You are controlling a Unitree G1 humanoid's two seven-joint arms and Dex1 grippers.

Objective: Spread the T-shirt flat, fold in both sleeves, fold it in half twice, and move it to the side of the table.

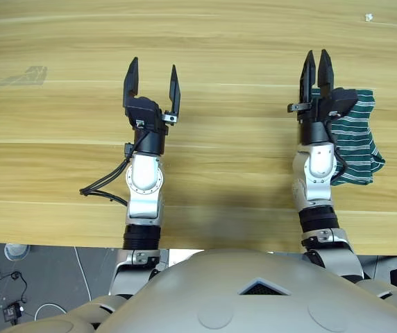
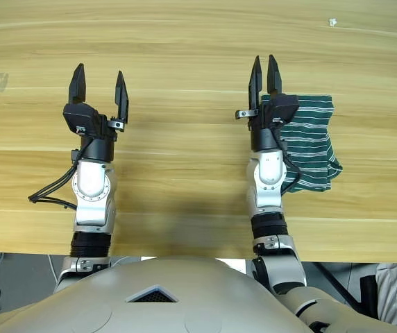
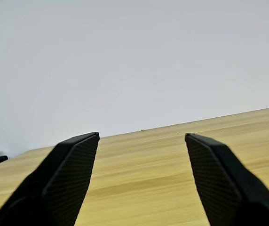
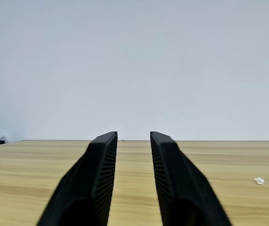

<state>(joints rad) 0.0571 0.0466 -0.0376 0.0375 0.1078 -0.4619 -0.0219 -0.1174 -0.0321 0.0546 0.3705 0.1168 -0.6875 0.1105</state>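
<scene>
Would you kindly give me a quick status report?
Left hand open, empty. Right hand narrowly open, empty. T-shirt folded, right side of table. White scrap far off.

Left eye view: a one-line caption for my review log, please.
Folded striped T-shirt lies at the table's right side by the right gripper, fingers narrowly parted; left gripper wide open, both empty.

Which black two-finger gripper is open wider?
The left gripper: its fingers stand far apart, while the right gripper, by the folded green striped T-shirt, shows only a narrow gap.
</scene>
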